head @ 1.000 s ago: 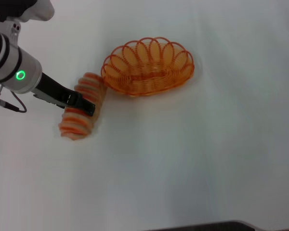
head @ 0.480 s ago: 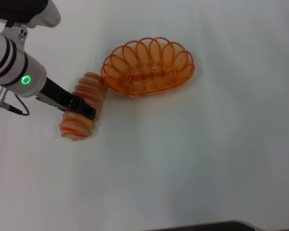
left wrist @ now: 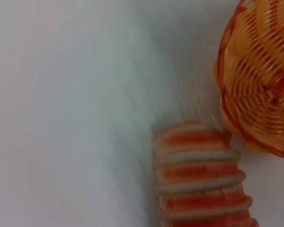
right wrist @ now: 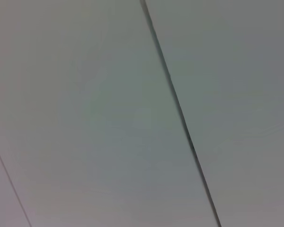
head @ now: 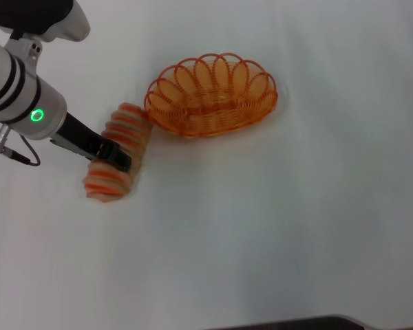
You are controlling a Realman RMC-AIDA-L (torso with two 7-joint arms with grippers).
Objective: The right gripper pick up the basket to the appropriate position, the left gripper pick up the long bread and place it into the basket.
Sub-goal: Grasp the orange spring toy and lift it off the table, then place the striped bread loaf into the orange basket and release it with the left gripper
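The long bread [head: 117,157], pale tan with orange-red stripes, lies on the white table just left of the basket [head: 212,94]. Its far end sits against the basket's looped rim. The basket is oval, orange wire, upright and empty. My left gripper [head: 113,152] reaches in from the left and lies across the middle of the bread, low on it. The left wrist view shows the bread [left wrist: 199,179] close up with the basket [left wrist: 260,80] beside it. The right gripper is out of view.
The white table [head: 275,220] extends to the right of and in front of the basket. A dark edge [head: 296,323] runs along the near side. The right wrist view shows only a pale surface with a dark seam [right wrist: 180,118].
My left arm has shifted slightly, and the gripper tip has slid a little to the left and nearer across the bread. The bread and basket have stayed in place.
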